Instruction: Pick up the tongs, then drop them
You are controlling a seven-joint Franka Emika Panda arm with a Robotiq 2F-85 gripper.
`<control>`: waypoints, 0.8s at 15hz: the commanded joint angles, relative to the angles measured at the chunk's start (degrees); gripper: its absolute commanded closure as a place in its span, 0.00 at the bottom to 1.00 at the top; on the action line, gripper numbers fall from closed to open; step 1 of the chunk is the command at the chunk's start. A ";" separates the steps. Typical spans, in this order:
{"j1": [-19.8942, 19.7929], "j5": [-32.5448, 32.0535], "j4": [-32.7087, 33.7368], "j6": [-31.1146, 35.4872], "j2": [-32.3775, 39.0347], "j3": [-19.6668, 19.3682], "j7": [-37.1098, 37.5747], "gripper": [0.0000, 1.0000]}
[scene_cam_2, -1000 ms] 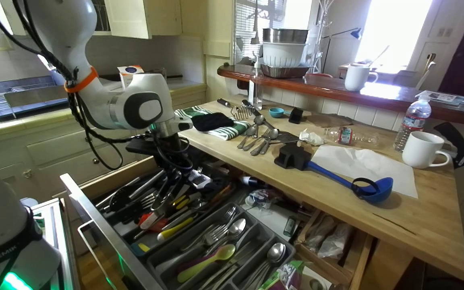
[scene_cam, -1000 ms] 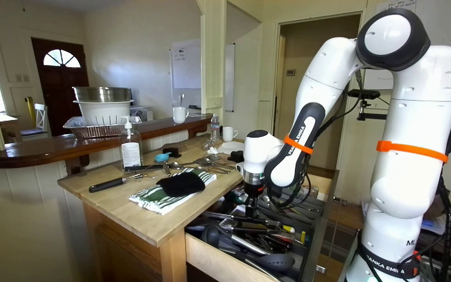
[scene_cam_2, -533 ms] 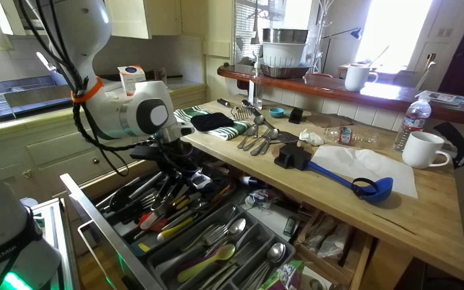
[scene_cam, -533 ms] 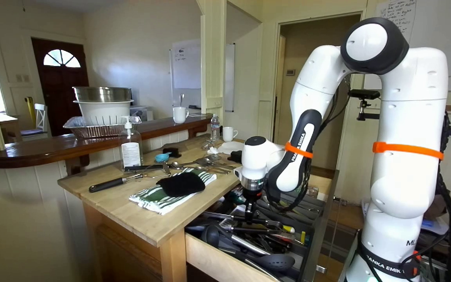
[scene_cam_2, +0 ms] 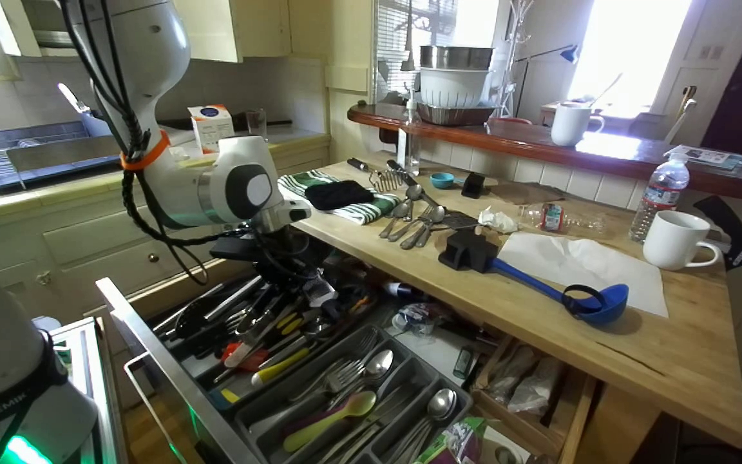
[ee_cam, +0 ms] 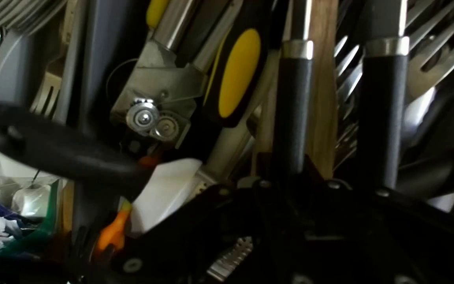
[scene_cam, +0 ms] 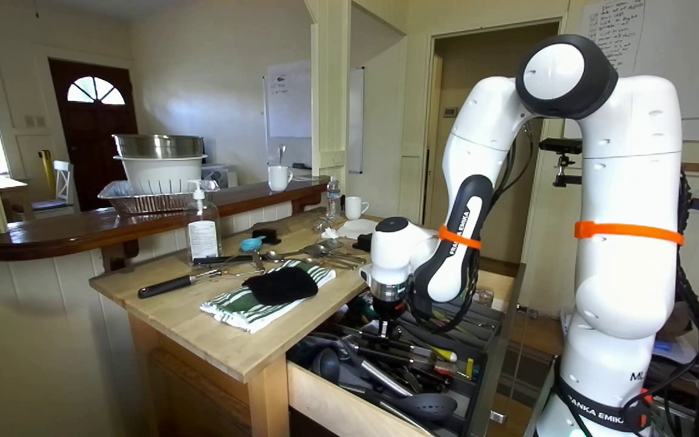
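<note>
Prob. pre-lift: tongs (ee_cam: 294, 110), likely the pr. w/ black grips, lie in the drawer (scene_cam: 325, 394), right of the can opener (ee_cam: 160, 86) in wrist view. Gripper (scene_cam: 384, 332) is low in there; jaws are narrow, can't tell if holding. Lift + drop, 2 steps, seem left.

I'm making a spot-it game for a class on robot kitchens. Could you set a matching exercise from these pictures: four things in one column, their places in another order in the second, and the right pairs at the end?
Things:
1. black cloth
2. metal bowl
3. yellow-green spoon
4. pump bottle

Places:
A. in the gray cutlery tray
B. upright on the wooden counter
C. on the striped towel
D. stacked on the white colander

Pairs: 1-C; 2-D; 3-A; 4-B.
</note>
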 commanded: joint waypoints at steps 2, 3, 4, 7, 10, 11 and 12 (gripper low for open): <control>0.60 4.94 -1.57 -1.14 -1.22 2.58 0.63 0.96; 0.77 5.99 -2.03 -2.20 -2.31 3.09 1.32 0.95; 0.65 8.41 -2.58 -2.85 -2.97 4.06 0.77 0.95; 0.50 16.72 -4.22 -5.87 -5.36 7.32 -0.94 0.95; 4.48 21.94 -5.02 -11.29 -9.67 5.82 0.04 0.95; 5.10 21.89 -5.06 -13.79 -11.42 5.53 1.45 0.95; 5.45 21.76 -5.03 -16.33 -13.12 5.45 2.56 0.95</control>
